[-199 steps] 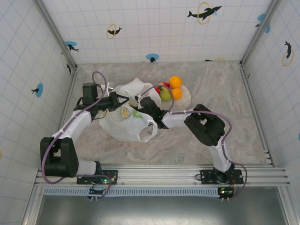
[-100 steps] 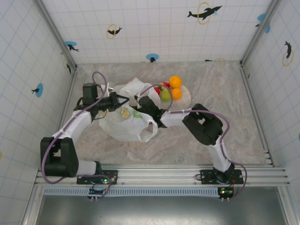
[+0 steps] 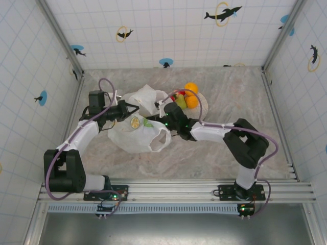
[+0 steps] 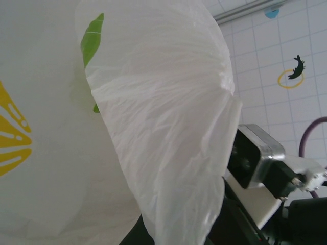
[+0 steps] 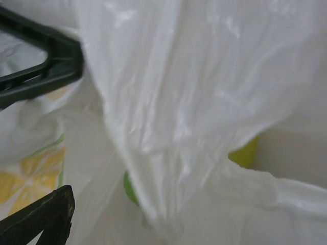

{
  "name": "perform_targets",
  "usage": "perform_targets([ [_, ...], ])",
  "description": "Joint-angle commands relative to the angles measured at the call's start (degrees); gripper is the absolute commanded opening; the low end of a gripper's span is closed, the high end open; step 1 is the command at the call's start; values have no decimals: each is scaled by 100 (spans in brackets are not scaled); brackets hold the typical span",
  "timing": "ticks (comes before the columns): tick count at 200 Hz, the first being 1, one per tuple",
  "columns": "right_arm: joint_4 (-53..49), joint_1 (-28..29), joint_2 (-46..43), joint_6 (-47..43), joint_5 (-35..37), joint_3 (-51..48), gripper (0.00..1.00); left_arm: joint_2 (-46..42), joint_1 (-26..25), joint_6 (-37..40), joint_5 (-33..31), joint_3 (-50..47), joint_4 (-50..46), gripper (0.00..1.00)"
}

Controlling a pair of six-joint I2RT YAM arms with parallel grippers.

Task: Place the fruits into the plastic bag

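Top view, bag: the white lemon-print bag is lying crumpled on the marble bench between the two arms, with its mouth facing the plate.
Top view, left jaws: they are pressing together on the bag's upper edge, probably lifting it to keep the mouth open.
Top view, right jaws: they are reaching over the bag's mouth, just beside the plate.
Top view, fruits: an orange, a second orange below it, a pear and something red are sitting piled on the plate, apart from both sets of jaws.
Left wrist view, bag: crinkled plastic is draping across the lens and hiding the left jaws, and the right arm is showing behind it.
Right wrist view, right jaws: the two black tips are standing wide apart at the left edge, gripping nothing.
Right wrist view, fruit: a yellow-green fruit is peeking out from behind a fold of the bag. It is lying ahead of the spread jaws and seemingly inside the bag.
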Motion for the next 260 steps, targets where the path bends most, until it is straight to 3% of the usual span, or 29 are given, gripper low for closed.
perform_targets([
  [1,-63,-68,-494,-391,-268,-388,97,-30,75,85,-71,-36,-73,0],
  [97,-311,-310,-2036,-1469,-807,-1232,97,101,211,135,-240,-41,-165,0],
  [136,278,-667,-2531,-1271,-969,-1676,98,172,223,112,-178,-42,-170,0],
  [165,473,-740,-2372,-1157,-1019,-1637,98,111,223,32,-50,-84,-27,0],
  [192,-131,-615,-1905,-1269,-322,-1177,95,137,228,-214,285,-154,296,0],
  [211,-396,-372,-1539,-1503,-284,-872,94,137,223,-417,537,-191,599,0],
  [260,-1479,479,-1109,-2644,119,-86,94,-25,223,-489,405,-178,674,0],
])
